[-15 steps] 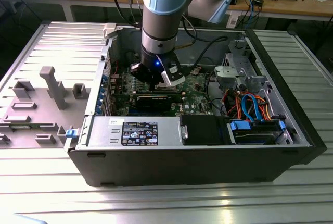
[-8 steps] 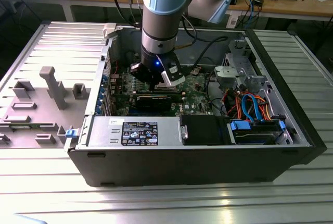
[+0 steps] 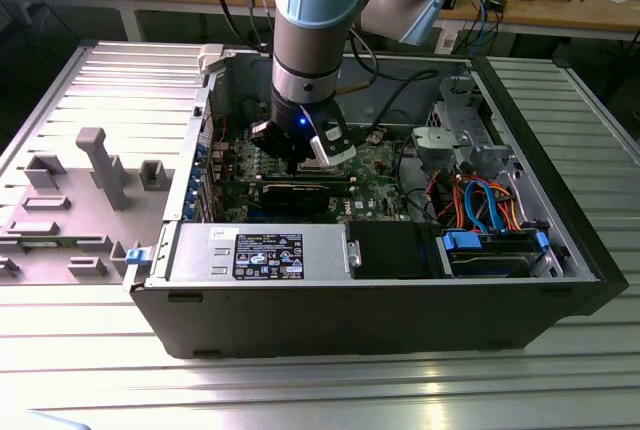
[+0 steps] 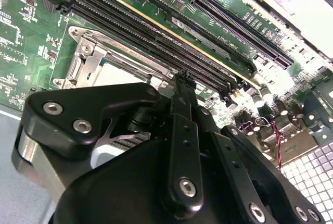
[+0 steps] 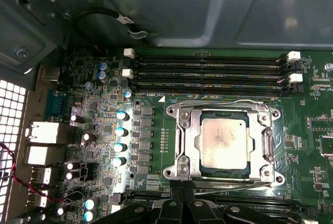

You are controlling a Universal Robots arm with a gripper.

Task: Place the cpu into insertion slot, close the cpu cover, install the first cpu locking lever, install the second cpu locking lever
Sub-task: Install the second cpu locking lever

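In the first wrist view the cpu lies flat in the insertion slot, its dull silver top facing up. The cpu cover is down around it as a silver frame. One thin wire lever runs along the socket's edge beside the memory slots, and another along the opposite edge. My gripper hangs just off that second edge, its black fingers pressed together with nothing between them. In the second wrist view the gripper points down beside the socket. The exterior view shows the gripper low over the green motherboard.
Long black memory slots lie beside the socket, with rows of capacitors on the other side. The grey case wall rises close behind. In the exterior view, a power supply, drive cage and cables fill the case.
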